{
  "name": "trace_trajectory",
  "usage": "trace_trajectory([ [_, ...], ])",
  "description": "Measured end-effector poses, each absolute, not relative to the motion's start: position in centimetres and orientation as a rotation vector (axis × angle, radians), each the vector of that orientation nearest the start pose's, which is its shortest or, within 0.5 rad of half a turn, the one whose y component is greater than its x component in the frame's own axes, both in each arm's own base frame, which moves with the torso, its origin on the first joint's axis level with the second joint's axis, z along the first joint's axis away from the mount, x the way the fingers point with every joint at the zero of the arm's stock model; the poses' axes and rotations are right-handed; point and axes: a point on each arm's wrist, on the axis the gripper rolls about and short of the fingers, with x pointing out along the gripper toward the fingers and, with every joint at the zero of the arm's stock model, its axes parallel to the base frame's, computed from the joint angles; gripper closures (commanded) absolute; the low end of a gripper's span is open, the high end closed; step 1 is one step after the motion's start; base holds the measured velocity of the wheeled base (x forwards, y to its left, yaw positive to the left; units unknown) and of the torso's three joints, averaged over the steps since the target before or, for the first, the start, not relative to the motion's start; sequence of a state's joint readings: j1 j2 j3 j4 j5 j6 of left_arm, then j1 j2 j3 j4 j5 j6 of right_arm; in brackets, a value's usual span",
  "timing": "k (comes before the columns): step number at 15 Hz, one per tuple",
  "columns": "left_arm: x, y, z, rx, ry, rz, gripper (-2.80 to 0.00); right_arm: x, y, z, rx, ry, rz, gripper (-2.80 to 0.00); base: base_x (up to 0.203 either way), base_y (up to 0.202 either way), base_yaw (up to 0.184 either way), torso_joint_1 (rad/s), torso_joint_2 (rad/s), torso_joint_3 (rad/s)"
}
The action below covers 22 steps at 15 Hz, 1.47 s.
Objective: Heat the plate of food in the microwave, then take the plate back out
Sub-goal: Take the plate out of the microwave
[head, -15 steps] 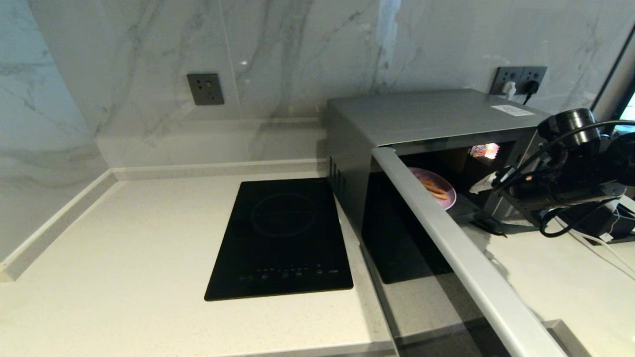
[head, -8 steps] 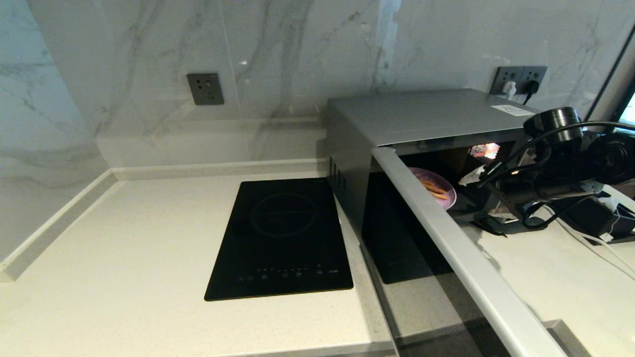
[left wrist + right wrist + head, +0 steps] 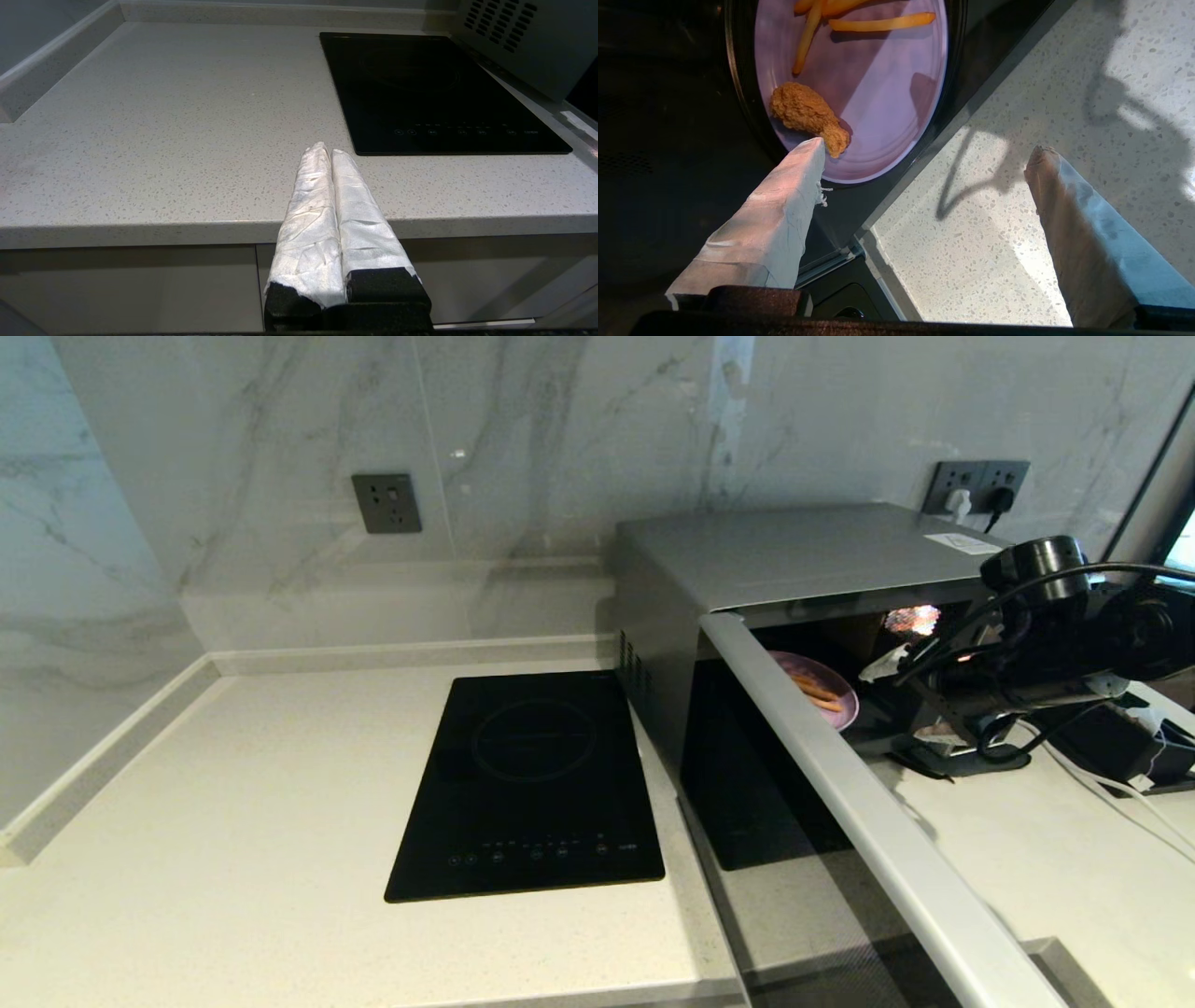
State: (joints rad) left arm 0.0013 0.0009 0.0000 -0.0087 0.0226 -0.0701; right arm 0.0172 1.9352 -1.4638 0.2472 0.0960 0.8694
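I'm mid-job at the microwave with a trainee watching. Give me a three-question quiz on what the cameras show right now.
1. True or false: the silver-grey boxy microwave has its door shut.
2. The small round lilac-purple plate of food is: A) on the flat black induction hob; B) inside the microwave; C) held in the fingers.
3. Fill in: the right gripper is ____, and the left gripper, parked by the speckled counter's front edge, is ____.

Key: 1 false, the door stands open. 2 B. 3 open; shut.
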Motion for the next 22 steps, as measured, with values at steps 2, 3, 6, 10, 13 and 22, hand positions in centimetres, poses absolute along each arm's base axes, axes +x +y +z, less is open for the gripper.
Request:
trace_trajectory([
  [2,-2.3,0.0,7.6,-0.07,-0.009,0.024,0.0,37.5,0.8,19.8,0.861,0.728,-0.212,-2.8,0.0,0.0,0.0,0.0,0.0,0.0],
  [3,-2.3,0.0,7.6,-0.07,-0.009,0.023,0.0,37.5,0.8,19.8,0.863,0.729,-0.212,-2.8,0.0,0.0,0.0,0.0,0.0,0.0],
  [6,-2.3,0.0,7.6,-0.07,-0.009,0.023,0.0,37.5,0.9,19.9,0.876,0.726,-0.211,-2.8,0.0,0.0,0.0,0.0,0.0,0.0],
  [10,-2.3,0.0,7.6,-0.07,-0.008,0.023,0.0,37.3,0.9,20.2,0.895,0.728,-0.194,-2.8,0.0,0.0,0.0,0.0,0.0,0.0],
  [13,-2.3,0.0,7.6,-0.07,-0.009,0.024,0.0,37.3,0.9,20.8,0.904,0.707,-0.188,-2.8,0.0,0.0,0.0,0.0,0.0,0.0],
  [22,-2.3,0.0,7.6,-0.07,-0.009,0.024,0.0,37.4,1.0,21.0,0.906,0.708,-0.174,-2.8,0.0,0.0,0.0,0.0,0.0,0.0],
])
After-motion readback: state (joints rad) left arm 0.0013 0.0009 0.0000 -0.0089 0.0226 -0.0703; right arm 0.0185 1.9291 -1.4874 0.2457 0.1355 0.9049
